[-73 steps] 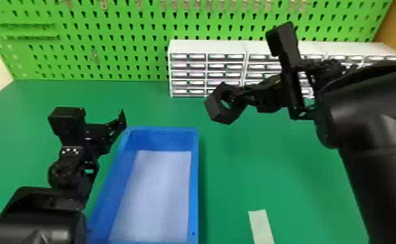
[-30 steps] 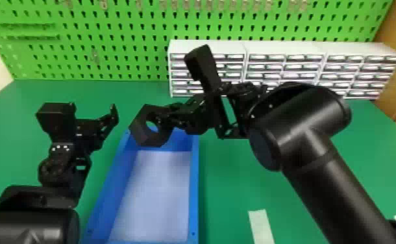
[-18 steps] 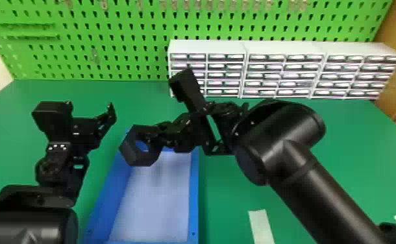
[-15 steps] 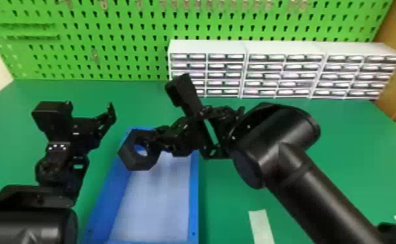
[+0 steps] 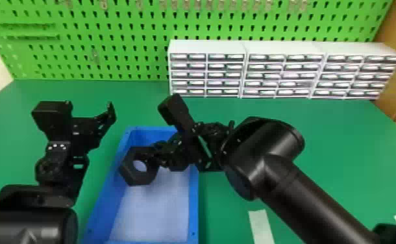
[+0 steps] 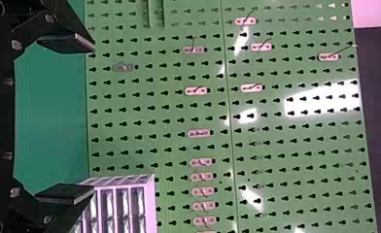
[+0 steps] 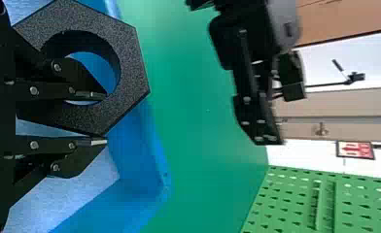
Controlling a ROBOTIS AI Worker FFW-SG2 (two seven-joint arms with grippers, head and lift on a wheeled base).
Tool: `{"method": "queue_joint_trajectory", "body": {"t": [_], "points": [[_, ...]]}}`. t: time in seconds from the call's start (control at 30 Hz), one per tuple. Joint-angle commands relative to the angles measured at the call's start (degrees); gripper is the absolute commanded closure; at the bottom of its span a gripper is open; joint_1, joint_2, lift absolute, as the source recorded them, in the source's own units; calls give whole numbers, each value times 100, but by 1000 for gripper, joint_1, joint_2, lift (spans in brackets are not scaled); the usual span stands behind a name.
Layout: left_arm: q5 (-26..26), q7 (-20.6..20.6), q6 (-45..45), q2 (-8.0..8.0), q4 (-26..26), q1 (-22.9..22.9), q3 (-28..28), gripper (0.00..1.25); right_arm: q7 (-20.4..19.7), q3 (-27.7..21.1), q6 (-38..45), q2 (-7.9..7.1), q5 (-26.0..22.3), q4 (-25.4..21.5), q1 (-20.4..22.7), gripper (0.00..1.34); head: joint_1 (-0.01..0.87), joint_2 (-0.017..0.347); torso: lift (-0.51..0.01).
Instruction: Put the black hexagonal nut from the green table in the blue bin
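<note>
My right pincer is pinching the black hexagonal nut by one side of its ring: one finger in the hole, the other outside against the edge. Nut sits at my tips, tilted, hole visible from the head view. Blue bin is under my pincer; nut is over its far part, toward the left wall. Can't tell how high above the bin's pale floor. My arm comes in from the right.

Left gripper is off to the left of my pincer, beside the bin, its fingers spread wide.

Around my pincer: green table below and to the right, white drawer units beyond and to the right, green pegboard behind those, pale strip on the table, nearer and to the right.
</note>
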Motion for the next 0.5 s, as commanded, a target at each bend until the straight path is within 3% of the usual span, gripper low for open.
{"method": "queue_joint_trajectory", "body": {"t": [0.0, 0.33, 0.47], "points": [[0, 0, 0, 0, 0, 8, 6, 243, -17, 63, -7, -12, -22, 46, -5, 993, 686, 52, -97], [0, 0, 0, 0, 0, -1, -3, 243, -17, 10, 19, -12, -4, 46, -5, 987, 686, 52, -97], [0, 0, 0, 0, 0, -1, -12, 243, -17, 2, 19, -21, 5, 46, -5, 743, 686, 52, -97]]}}
